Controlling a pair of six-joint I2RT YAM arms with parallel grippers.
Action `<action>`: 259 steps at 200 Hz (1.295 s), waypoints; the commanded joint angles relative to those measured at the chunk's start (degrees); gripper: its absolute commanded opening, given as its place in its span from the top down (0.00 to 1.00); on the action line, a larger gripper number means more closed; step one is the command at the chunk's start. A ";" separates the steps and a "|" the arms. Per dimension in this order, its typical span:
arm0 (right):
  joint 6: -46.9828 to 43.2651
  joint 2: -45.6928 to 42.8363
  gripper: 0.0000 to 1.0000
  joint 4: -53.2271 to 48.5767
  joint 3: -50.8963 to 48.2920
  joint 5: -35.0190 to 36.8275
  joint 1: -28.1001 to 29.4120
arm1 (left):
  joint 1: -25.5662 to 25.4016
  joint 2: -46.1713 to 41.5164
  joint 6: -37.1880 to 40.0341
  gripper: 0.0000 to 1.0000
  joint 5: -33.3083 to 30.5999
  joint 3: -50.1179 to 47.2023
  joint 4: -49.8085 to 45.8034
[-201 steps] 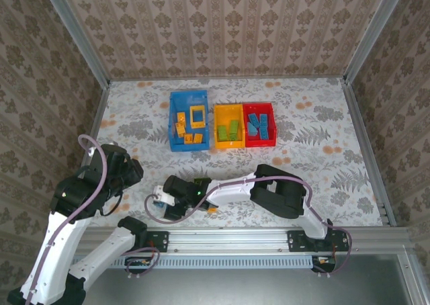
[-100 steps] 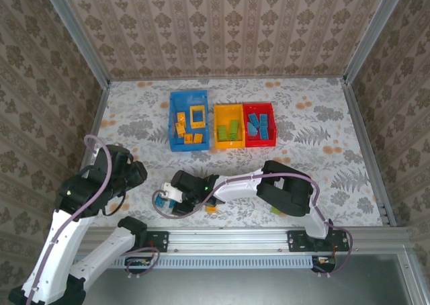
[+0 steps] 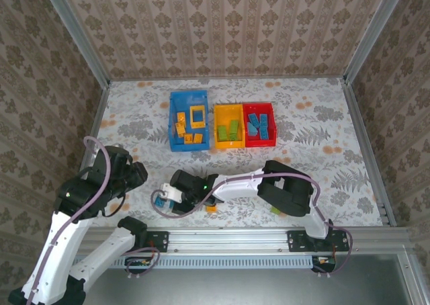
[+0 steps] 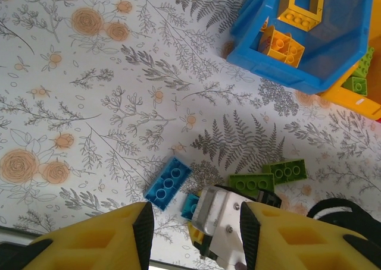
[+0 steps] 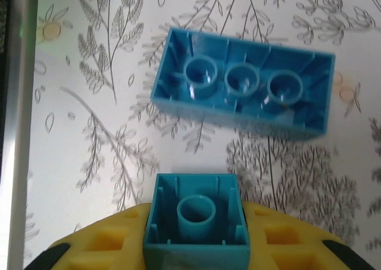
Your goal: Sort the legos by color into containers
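The right arm is reaching low along the near edge of the table (image 3: pixel 322 117), elbow folded at the right and forearm stretching leftward. The right gripper (image 5: pixel 196 229) is clamping a small blue brick (image 5: pixel 196 206) between its yellow fingers, hollow side showing. Just beyond it, a longer blue brick (image 5: pixel 241 84) is lying upside down on the table, not touching. The left arm is standing bent at the left. The left gripper (image 4: pixel 196 234) is hanging over that same spot with its fingers apart, gripping nothing.

Two green bricks (image 4: pixel 268 178) are lying just beside the right gripper. An orange brick (image 3: pixel 211 209) is sitting by the forearm, and a lone green brick (image 3: pixel 275 209) by the elbow. A second ago the elbow was covering that lone green brick; in the last half second hardly anything is shifting.

Far back and side by side:
- The blue bin (image 3: pixel 173 120) is holding orange pieces and the yellow frame (image 3: pixel 197 117).
- The yellow bin (image 3: pixel 228 146) is holding greens.
- The red bin (image 3: pixel 260 144) is holding blues.
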 commanded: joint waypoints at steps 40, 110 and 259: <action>4.21 -22.93 0.86 -2.98 -10.54 5.72 -6.25 | -1.07 4.87 3.99 0.54 10.98 -3.15 13.32; 13.01 -39.93 0.86 -11.24 -19.17 9.21 -33.20 | -17.77 25.94 6.28 0.52 8.92 0.42 34.75; 20.54 -15.96 0.71 -20.10 -3.87 6.18 -49.62 | -21.00 42.01 15.60 0.50 10.63 10.61 35.34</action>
